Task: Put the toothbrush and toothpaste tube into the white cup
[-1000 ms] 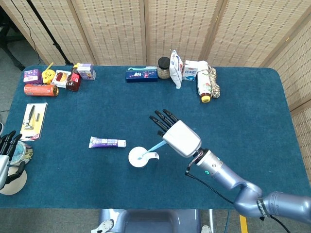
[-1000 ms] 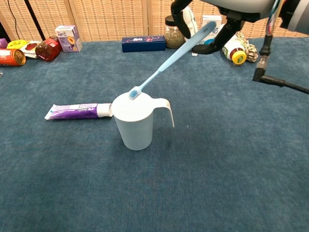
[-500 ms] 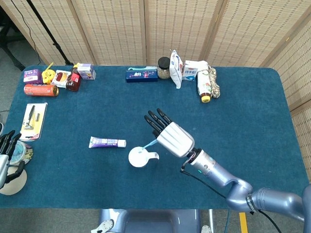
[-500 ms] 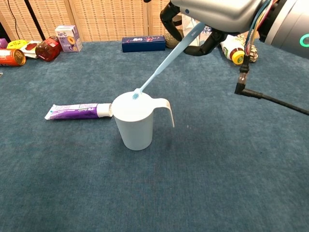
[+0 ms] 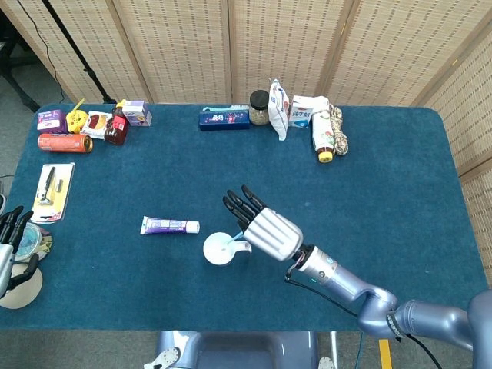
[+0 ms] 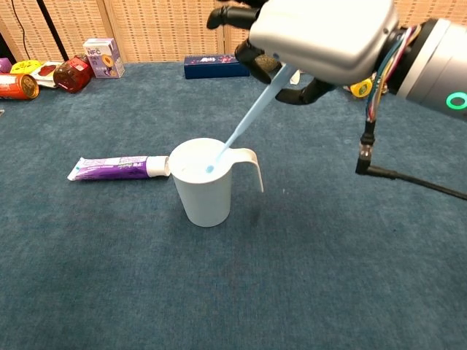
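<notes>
1. White cup (image 6: 201,182): upright near the table's (image 6: 306,277) front edge, handle toward the right hand; the toothbrush head is dipped inside its mouth.
2. Toothbrush (image 6: 248,124): slanted, head down, handle pinched in the right hand (image 6: 314,36). Best steepened over the cup's centre before release, lest it tip the cup.
3. Toothpaste tube (image 6: 117,168): flat, cap just short of the cup's far-left side, not yet picked up.
4. Left hand (image 5: 9,238): at the table's left edge, fingers apart, holding nothing.
</notes>
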